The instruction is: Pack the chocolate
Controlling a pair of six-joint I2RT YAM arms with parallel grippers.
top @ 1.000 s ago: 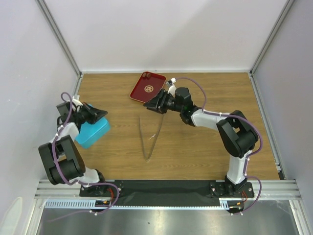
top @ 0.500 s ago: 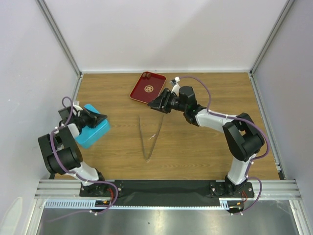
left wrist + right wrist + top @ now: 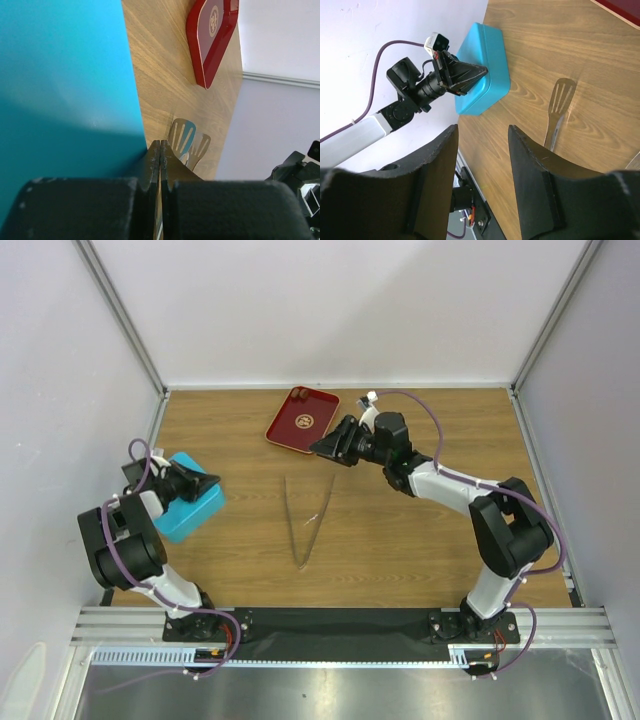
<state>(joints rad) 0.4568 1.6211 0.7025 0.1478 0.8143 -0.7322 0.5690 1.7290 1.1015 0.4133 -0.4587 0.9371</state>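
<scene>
Over the teal box [image 3: 195, 512], my left gripper [image 3: 207, 480] has its fingers pressed together on nothing. My right gripper [image 3: 322, 447] is half open beside the red tray [image 3: 285, 430]. Dark specks [image 3: 298, 394] in its far corner may be chocolate; I cannot tell.

The wooden table [image 3: 420, 540] carries a red tray [image 3: 302, 420], a teal box [image 3: 195, 512] and metal tongs [image 3: 301, 555].

I read the left arm [image 3: 125, 540] folded tight at the left middle of the overhead frame, left pincer [image 3: 203, 483] pointing right, its fingers [image 3: 152, 165] pressed flat together. Right arm [image 3: 450, 485] reaches from lower right toward upper centre, stretched long. Right pincer [image 3: 322, 446] aims left, fingers [image 3: 435, 165] parted halfway.
</scene>
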